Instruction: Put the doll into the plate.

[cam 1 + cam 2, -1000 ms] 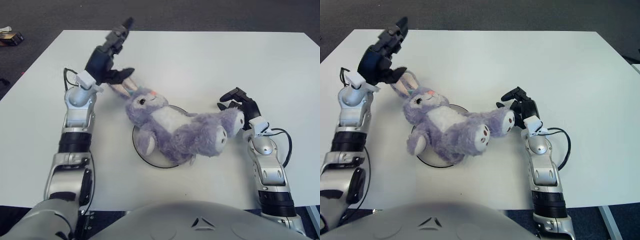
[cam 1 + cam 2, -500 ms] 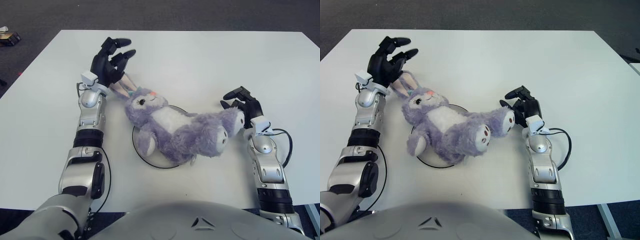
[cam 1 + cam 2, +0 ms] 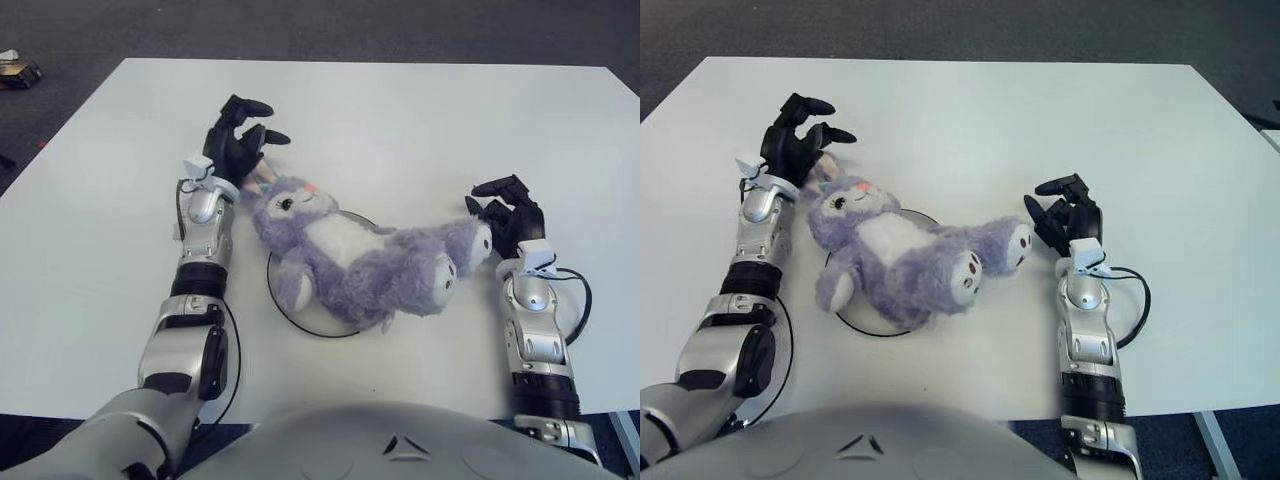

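Note:
A purple plush rabbit doll (image 3: 345,245) lies on its back across a clear round plate (image 3: 290,309), head to the upper left and feet to the right beyond the rim. My left hand (image 3: 240,148) is just left of the doll's head, over its ears, fingers partly closed and holding nothing. Right of the doll's feet is my right hand (image 3: 510,212), a small gap away, fingers loosely open and empty.
The white table (image 3: 400,120) stretches wide behind the doll and to both sides. Dark carpet lies beyond its far edge, with a small object (image 3: 20,72) on the floor at the far left. A black cable (image 3: 578,300) loops beside my right forearm.
My left hand came down and in toward the doll's ears. My right hand drew back to the right, away from the doll's feet. The doll has not moved.

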You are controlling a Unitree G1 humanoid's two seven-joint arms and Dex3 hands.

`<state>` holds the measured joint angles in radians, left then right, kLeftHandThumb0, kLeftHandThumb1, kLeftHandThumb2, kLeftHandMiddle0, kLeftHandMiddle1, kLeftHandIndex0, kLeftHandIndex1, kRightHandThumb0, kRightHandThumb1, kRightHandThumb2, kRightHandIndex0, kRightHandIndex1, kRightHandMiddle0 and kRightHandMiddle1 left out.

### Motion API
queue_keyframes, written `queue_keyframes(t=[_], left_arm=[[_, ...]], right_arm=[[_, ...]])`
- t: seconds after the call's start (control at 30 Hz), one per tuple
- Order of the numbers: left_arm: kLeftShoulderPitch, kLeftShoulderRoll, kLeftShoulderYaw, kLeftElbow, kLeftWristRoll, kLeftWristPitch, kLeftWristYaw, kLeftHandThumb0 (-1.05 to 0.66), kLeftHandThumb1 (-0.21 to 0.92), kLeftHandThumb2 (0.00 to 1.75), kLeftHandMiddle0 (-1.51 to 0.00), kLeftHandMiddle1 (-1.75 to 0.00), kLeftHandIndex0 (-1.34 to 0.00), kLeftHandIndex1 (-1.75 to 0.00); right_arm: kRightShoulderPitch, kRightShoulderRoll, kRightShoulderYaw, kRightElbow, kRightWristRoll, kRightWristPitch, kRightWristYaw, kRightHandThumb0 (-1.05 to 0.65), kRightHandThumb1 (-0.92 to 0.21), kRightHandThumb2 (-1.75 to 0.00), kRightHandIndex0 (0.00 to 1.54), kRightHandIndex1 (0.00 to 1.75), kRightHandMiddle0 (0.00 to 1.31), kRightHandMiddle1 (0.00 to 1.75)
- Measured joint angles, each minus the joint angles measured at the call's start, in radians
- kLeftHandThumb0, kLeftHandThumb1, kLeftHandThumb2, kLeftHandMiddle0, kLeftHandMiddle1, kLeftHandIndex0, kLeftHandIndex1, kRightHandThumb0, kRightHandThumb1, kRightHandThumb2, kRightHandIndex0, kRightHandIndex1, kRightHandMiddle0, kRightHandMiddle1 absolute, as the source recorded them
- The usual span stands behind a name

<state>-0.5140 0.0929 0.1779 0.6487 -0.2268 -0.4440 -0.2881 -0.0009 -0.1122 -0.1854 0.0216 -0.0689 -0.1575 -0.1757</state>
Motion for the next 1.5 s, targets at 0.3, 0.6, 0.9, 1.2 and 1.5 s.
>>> queue_keyframes(t=[0.3,0.6,0.9,1.2,1.5], left_arm=[[-0.02,-0.024,-0.003,0.055,0.024,-0.035,0.038,-0.35,0.92,0.33,-0.78,-1.54,-0.4,-1.54],[-0.057,-0.034,0.007,0.167,0.037,-0.07,0.053,-0.35,0.92,0.36,-0.8,-1.52,-0.37,-1.57],[-0.158,-0.037,0.053,0.377,0.02,-0.126,0.031,-0.35,0.92,0.37,-0.81,-1.52,-0.35,-1.59],[-0.175,-0.042,0.067,0.42,0.016,-0.158,0.005,-0.35,0.92,0.38,-0.8,-1.55,-0.35,-1.59],[-0.18,-0.047,0.074,0.432,0.016,-0.168,-0.003,-0.35,0.92,0.38,-0.79,-1.56,-0.35,-1.6]], right_arm=[[-0.013,-0.001,-0.011,0.004,0.006,0.002,-0.002,-0.36,-0.92,-0.33,0.76,1.75,0.41,1.54],[-0.019,-0.004,-0.016,0.008,0.008,0.003,-0.002,-0.36,-0.92,-0.35,0.78,1.75,0.38,1.57],[-0.039,-0.007,-0.034,0.034,0.021,0.005,-0.003,-0.36,-0.87,-0.48,0.79,1.75,0.35,1.63],[-0.072,-0.012,-0.06,0.098,0.041,-0.013,-0.003,-0.36,-0.82,-0.6,0.8,1.75,0.32,1.69],[-0.089,-0.02,-0.066,0.14,0.048,-0.043,-0.003,-0.36,-0.81,-0.61,0.81,1.75,0.32,1.7]])
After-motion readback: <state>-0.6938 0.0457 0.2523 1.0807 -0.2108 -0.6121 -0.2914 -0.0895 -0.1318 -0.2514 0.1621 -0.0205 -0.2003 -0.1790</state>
